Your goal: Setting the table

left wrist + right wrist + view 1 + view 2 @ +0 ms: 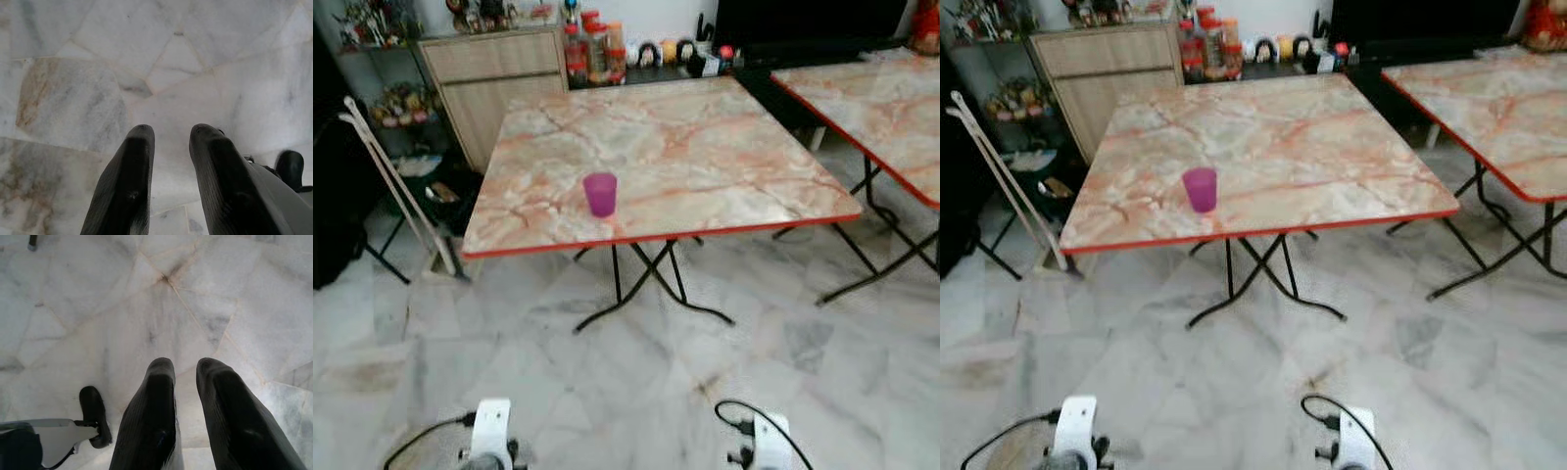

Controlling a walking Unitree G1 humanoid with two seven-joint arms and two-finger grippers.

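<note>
Approach phase of table setting. A purple cup point(600, 193) stands upright on the marble-patterned bench point(705, 157), near its front red edge and toward the robot's left; the rest of the bench top is bare. A second bench point(881, 108) stands to the right, with a cabinet point(494, 78) and a row of jars point(592, 49) behind. Both arms hang low over the tiled floor point(607, 392): the left gripper point(168, 142) and right gripper point(186, 372) each point downward, released, fingers slightly parted and holding nothing. The cup lies well ahead of and above both grippers, somewhat nearer the left one's side. To do this step well, the robot should probably close squarely on the front edge, stopping short of the folding legs point(646, 284), before raising an arm.
</note>
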